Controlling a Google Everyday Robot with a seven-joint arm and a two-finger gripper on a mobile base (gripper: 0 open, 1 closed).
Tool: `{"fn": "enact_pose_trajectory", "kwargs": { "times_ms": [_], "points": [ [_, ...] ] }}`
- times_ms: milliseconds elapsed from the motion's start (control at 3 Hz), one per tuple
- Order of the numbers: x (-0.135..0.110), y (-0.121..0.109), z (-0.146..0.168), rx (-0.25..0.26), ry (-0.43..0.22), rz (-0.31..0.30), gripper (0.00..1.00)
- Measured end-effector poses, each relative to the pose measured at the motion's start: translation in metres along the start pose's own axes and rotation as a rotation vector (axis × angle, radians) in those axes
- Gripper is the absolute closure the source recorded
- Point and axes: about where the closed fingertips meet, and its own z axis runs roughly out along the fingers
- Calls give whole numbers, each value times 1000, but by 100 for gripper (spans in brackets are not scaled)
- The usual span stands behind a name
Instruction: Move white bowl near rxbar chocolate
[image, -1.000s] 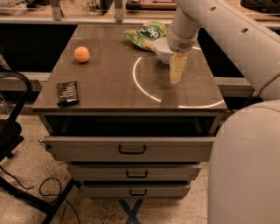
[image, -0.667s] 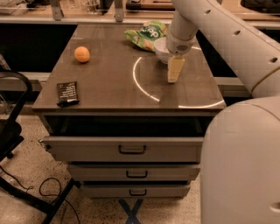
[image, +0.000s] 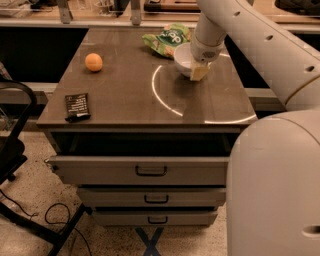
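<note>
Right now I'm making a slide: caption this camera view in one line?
Claw at the white bowl beside the green snack bag; rxbar chocolate lies at the front-left corner of the table.

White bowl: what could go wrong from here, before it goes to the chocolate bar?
The gripper is at the white bowl's near rim; an off-centre hold might tip it. The rxbar chocolate lies by the table's front left edge, so the arriving bowl might push it off.
</note>
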Motion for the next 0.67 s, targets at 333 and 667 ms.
{"fn": "enact_pose_trajectory", "kwargs": {
  "times_ms": [333, 667],
  "points": [
    [-1, -2, 4, -3, -4, 7, 95],
    [-1, -3, 4, -2, -7, 11, 100]
  ]
}}
